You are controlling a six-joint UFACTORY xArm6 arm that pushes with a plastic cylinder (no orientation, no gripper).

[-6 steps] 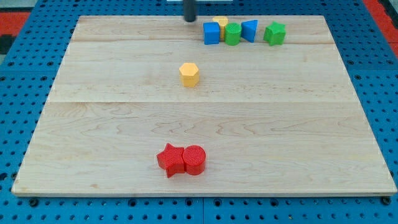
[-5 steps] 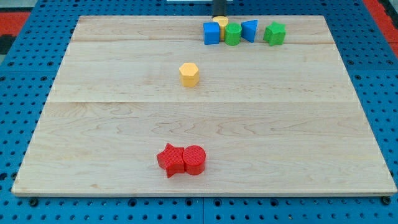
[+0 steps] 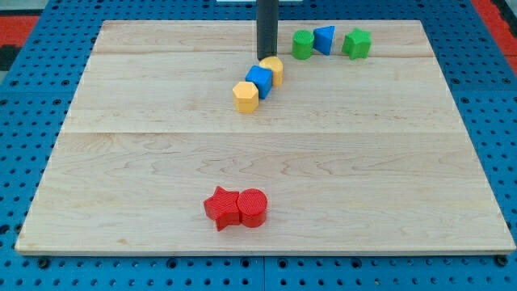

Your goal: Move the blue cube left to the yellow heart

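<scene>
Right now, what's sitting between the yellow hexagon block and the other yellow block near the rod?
In the camera view, the blue cube sits between the yellow hexagon and the other yellow block, appearing to touch both. My tip is just behind that yellow block.

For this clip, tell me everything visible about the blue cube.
The blue cube is a small, solid-looking block with a matte, plastic-like surface, sitting flat on the wooden board in its upper middle. It appears turned diagonally to the board's edges. It sits between two yellow blocks, apparently touching both: the yellow hexagonal block at its lower left and the yellow block at its upper right. My tip stands just behind the latter.
</scene>
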